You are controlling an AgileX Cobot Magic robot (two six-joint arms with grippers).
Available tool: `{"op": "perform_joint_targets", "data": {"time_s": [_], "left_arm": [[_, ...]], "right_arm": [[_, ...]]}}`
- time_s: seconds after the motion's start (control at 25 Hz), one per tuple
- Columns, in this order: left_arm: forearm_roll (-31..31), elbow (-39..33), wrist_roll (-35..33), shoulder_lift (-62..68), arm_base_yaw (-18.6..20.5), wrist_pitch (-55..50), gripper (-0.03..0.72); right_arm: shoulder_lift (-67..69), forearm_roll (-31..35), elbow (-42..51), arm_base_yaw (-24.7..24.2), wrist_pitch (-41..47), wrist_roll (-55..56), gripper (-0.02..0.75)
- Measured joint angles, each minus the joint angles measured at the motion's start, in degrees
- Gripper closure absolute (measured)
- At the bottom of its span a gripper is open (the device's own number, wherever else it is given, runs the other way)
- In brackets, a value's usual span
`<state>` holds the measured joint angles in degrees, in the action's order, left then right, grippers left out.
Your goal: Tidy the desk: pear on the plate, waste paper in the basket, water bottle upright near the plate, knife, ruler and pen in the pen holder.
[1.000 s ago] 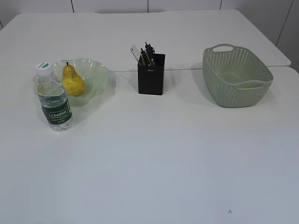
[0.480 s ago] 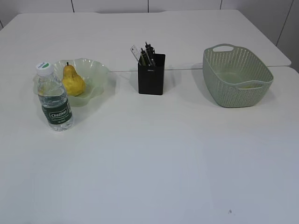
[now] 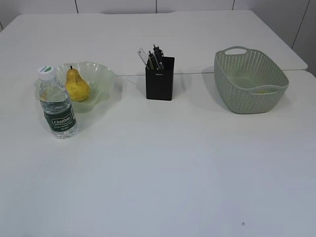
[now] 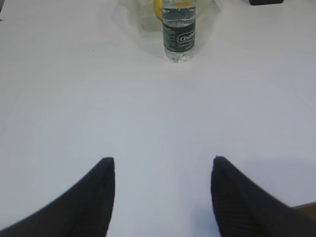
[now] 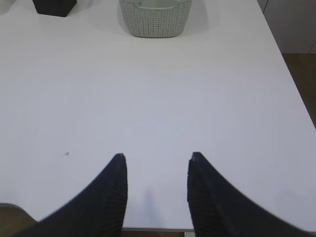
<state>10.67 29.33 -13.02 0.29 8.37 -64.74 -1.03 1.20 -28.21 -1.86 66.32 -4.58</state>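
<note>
Your pear [image 3: 77, 86] already sits on the plate [image 3: 101, 74], toward the desk's [image 3: 163, 168] far left, and the water bottle [image 3: 57, 106] stands upright just beside the plate on its near side, cap up. In the left wrist view the same bottle [image 4: 179, 30] shows upright at the top of the frame. The pen holder [image 3: 159, 79] stands near the middle of the far edge with several slim items [image 3: 152, 56] poking out of it; you can judge these to be the knife, ruler and pen, though they are too small to tell apart. The basket [image 3: 250, 81] sits toward the far right; something pale lies at its bottom, possibly the waste paper, but you cannot confirm that.

As far as you can judge, every step looks done and nothing is left loose on the desk.

Your left gripper [image 4: 163, 195] hangs over the near part of the desk with its jaws apart and nothing between them. Your right gripper [image 5: 155, 190] is likewise parted and empty near the front edge. Nothing stands in either one's way.
</note>
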Motion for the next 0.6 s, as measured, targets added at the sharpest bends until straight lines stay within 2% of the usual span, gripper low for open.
{"op": "perform_joint_targets", "data": {"time_s": [0.36,0.6], "left_arm": [[0.0,0.0,0.0,0.0,0.0,0.0,0.254],[0.0,0.0,0.0,0.0,0.0,0.0,0.281]], "right_arm": [[0.0,0.0,0.0,0.0,0.0,0.0,0.404],[0.0,0.0,0.0,0.0,0.0,0.0,0.404]]}}
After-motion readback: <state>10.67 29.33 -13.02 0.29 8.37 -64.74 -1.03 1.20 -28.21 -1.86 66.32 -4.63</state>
